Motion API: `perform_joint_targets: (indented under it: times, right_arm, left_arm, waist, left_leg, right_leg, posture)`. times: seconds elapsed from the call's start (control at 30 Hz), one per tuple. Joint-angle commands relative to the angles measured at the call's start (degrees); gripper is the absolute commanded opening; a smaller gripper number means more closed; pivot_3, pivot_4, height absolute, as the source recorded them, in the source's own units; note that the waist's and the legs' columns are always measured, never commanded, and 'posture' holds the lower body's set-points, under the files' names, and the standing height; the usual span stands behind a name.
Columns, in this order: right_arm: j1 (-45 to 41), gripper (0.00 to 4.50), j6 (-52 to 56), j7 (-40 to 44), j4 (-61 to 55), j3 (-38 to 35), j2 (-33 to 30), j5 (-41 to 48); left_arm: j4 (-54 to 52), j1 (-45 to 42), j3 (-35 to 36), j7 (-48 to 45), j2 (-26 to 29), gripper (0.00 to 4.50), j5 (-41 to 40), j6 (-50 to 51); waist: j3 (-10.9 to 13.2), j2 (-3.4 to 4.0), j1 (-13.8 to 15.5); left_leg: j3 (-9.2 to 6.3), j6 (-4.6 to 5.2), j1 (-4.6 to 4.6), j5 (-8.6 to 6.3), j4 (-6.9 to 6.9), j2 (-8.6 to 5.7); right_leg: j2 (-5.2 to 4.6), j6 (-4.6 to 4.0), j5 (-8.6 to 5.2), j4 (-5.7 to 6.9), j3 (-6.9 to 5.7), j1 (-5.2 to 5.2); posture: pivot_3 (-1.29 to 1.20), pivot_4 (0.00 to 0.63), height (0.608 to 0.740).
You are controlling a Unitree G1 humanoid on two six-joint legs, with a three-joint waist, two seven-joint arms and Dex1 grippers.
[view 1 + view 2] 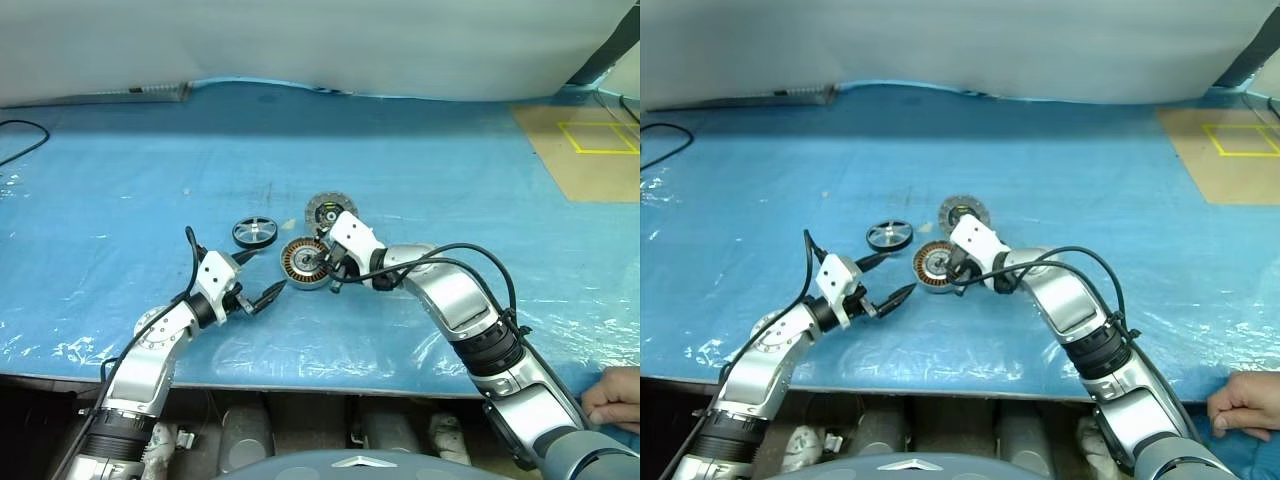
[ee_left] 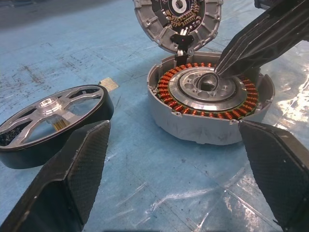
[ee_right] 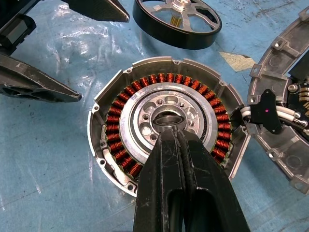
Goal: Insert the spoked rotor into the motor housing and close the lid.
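Closed right gripper (image 3: 170, 137) fingertips are pressed together w/ tips set at pale hub of motor housing (image 1: 304, 263), frame centre. Left gripper (image 1: 262, 275) is held w/ jaws wide apart, nothing between, lower left of housing. Spoked rotor (image 1: 254, 232) lies just left of housing; lid (image 1: 328, 211) just above-right, touching. No readable writing seen. Surface: blue plastic sheet (image 1: 120, 190); person's hand (image 1: 612, 397) at lower-right edge.

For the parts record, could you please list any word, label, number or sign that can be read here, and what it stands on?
None can be read.
The lid has a small pink mark, too small to tell.
The motor housing and the spoked rotor bear no text.
A yellow square outline on the brown board: a sign, no words.
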Motion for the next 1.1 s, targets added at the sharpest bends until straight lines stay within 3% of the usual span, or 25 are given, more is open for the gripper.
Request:
perform_joint_targets:
  times: [0.03,0.7,1.1]
  right_arm:
    - [0.2,0.03,-0.8,0.0,-1.6,0.5,0.0,0.1]
    - [-2.4,0.03,-3.2,-2.5,4.0,0.0,5.8,-0.1]
    - [-0.2,0.03,-3.2,-1.6,4.1,0.1,3.0,-0.4]
  left_arm:
    - [-1.3,0.1,0.5,-0.1,0.4,4.50,-0.5,-0.8]
    - [2.4,-0.4,0.2,-1.3,0.2,4.50,-0.2,-3.6]
    - [3.2,0.0,0.3,-1.9,0.3,4.50,-0.1,-4.6]
  waist:
    - [0.0,0.00,0.0]
    - [0.0,0.00,0.0]
    - [0.0,0.00,0.0]
  left_leg:
    - [0.00,0.00,0.00,0.00,0.00,0.00]
    - [0.00,0.00,-0.02,0.00,-0.01,0.00]
    - [0.00,0.00,-0.03,0.00,-0.01,-0.01]
  right_leg:
    - [0.00,0.00,0.00,0.00,0.00,0.00]
    - [0.00,0.00,0.00,0.00,0.00,-0.02]
    - [0.00,0.00,0.00,-0.01,0.00,-0.02]
  posture:
    - [0.00,0.150,0.740]
    - [0.00,0.150,0.740]
    - [0.00,0.150,0.740]
